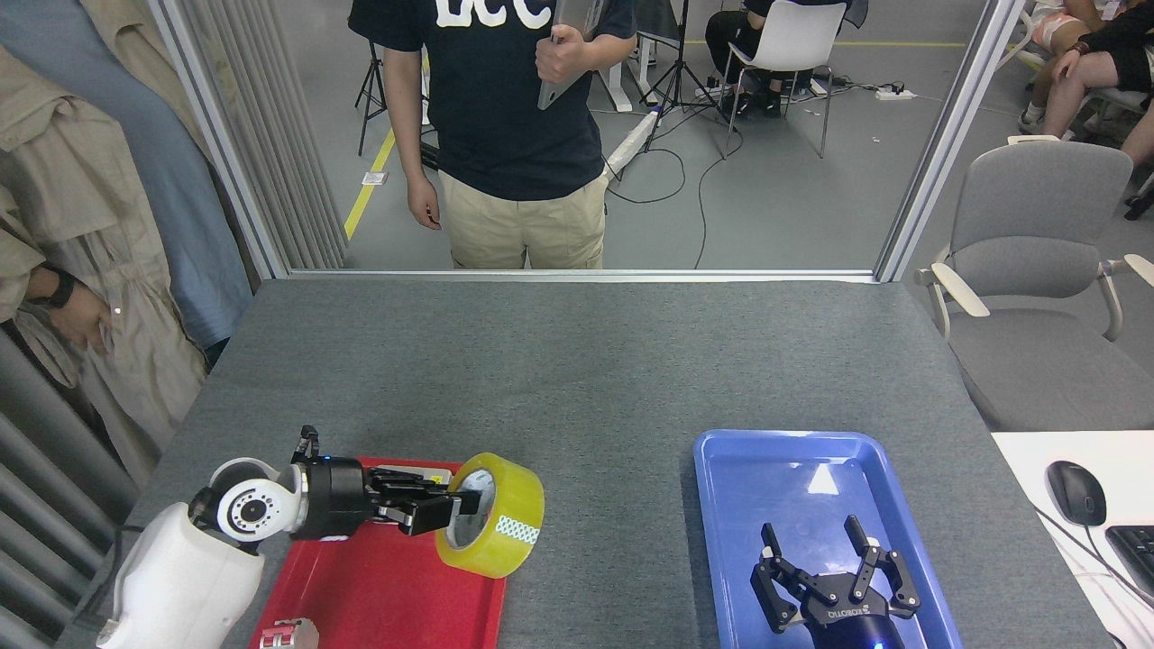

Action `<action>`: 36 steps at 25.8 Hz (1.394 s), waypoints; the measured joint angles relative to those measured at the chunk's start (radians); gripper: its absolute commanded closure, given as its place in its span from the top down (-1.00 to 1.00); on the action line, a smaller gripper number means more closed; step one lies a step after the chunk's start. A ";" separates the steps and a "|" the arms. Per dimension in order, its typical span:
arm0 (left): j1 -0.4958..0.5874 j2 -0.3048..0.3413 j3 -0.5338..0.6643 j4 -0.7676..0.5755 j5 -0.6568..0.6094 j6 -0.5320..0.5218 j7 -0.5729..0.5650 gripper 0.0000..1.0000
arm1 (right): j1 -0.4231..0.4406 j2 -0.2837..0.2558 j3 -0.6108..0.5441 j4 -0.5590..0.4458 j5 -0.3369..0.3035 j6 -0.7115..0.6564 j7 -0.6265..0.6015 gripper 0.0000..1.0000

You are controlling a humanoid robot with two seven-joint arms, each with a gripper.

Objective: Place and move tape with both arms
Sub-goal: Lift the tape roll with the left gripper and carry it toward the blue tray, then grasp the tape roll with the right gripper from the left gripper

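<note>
Head view: left claw grasping tape over red tray; right claw released.

The left gripper and tape hide most of the switch box; the bottom edge cuts off the red tray and right gripper

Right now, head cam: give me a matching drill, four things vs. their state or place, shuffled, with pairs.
Things:
1. tape
2. left gripper
3. right gripper
4. computer mouse

States:
A. open, empty, over the blue tray
B. on the white desk, off to the right
C. tilted on edge, lifted over the red tray
D. shut on the roll's wall

Pairs: 1-C, 2-D, 3-A, 4-B
</note>
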 measured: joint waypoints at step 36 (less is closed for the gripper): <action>0.053 -0.164 -0.064 0.075 0.262 -0.192 0.045 -1.00 | 0.015 0.032 0.301 -0.164 0.038 -0.662 -0.130 -0.62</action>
